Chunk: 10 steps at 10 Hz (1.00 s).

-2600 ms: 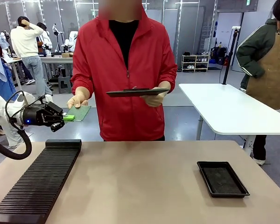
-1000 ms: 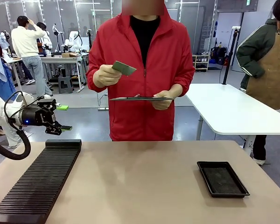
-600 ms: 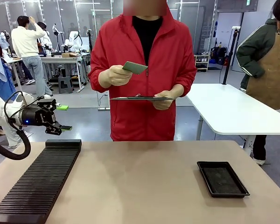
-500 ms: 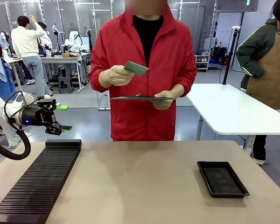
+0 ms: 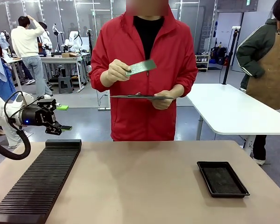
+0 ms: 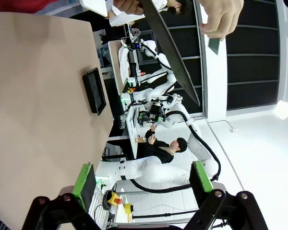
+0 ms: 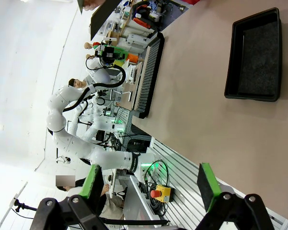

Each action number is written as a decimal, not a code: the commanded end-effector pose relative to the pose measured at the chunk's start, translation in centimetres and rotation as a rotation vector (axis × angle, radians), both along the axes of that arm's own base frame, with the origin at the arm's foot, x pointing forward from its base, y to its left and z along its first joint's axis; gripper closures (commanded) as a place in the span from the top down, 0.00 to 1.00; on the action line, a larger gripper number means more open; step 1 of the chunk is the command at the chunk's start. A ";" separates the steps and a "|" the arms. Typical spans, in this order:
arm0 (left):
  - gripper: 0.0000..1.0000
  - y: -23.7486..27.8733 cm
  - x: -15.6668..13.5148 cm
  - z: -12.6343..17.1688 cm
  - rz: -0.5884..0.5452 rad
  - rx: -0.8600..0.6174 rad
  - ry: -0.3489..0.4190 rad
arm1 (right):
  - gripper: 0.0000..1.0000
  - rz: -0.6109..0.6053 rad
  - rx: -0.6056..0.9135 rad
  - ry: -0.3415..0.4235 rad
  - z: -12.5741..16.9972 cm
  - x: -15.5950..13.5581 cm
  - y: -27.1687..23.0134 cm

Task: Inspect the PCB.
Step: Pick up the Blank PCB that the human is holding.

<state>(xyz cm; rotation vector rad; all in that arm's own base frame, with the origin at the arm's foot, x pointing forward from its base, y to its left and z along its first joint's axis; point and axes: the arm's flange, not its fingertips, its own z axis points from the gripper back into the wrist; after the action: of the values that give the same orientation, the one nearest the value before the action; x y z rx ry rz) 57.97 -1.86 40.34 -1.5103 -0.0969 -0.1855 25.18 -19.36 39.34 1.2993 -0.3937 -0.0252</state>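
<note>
A tan table (image 5: pixel 140 186) takes up the near part of a busy workshop. On it a black ribbed rack (image 5: pixel 37 182) lies at the left, its near end cut off by the picture's edge. A shallow black tray (image 5: pixel 222 178) sits at the right, well apart from the rack. In the right wrist view the right gripper (image 7: pixel 149 184) hangs over the table with its 2 green-padded fingers spread wide and nothing between them. Beyond the rack's far end, the left gripper (image 5: pixel 63 117) points toward the middle, its jaws also wide apart and empty. Its arm is cut off at the left edge.

Across the table stands a person in a red jacket. The lower hand (image 5: pixel 163 99) holds a dark tablet (image 5: pixel 140 97) flat and edge-on, so its face is hidden. The raised hand (image 5: pixel 115 71) holds the PCB (image 5: pixel 141 67) at chest height, above the tablet and clear of it. The PCB is a thin green rectangle with a speckled grey-green surface, tilted so that its free end rises toward picture right. The fingers cover its other end, and any print on it is too small to read.

Farther back are white tables and 2 people at a bench at far left. At the right edge a person in a brown apron is partly cut off.
</note>
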 end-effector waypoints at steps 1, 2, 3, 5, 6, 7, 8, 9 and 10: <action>1.00 -0.1 0.0 0.0 0.000 0.001 0.000 | 1.00 0.000 0.007 -0.005 0.1 -0.1 -0.1; 1.00 -0.1 0.0 0.0 0.000 0.001 0.000 | 1.00 0.000 0.007 -0.005 0.1 -0.1 -0.1; 1.00 0.0 0.0 0.0 0.000 0.000 0.000 | 1.00 0.000 0.007 -0.005 0.1 -0.1 -0.1; 1.00 3.4 -4.3 3.3 -0.060 0.005 0.031 | 1.00 0.000 0.007 -0.005 0.1 -0.1 -0.1; 1.00 6.0 -7.6 4.3 -0.074 -0.054 0.035 | 1.00 0.000 0.007 -0.005 0.1 -0.1 -0.1; 1.00 8.3 -11.3 5.1 -0.051 -0.089 0.033 | 1.00 0.000 0.007 -0.005 0.1 -0.1 -0.1; 1.00 10.4 -15.5 5.7 -0.029 -0.084 0.016 | 1.00 0.000 0.007 -0.005 0.1 -0.1 -0.1; 1.00 12.3 -18.3 5.6 0.006 -0.054 0.005 | 1.00 0.000 0.007 -0.005 0.1 -0.1 -0.1; 1.00 14.7 -20.8 5.4 0.034 -0.008 -0.019 | 1.00 0.000 0.007 -0.005 0.1 -0.1 -0.1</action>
<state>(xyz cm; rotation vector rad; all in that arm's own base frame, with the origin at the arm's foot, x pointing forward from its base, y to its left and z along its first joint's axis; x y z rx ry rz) 39.06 11.90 46.06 -1.5683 -0.0966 -0.1656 25.22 -19.31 39.33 1.2988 -0.3916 -0.0244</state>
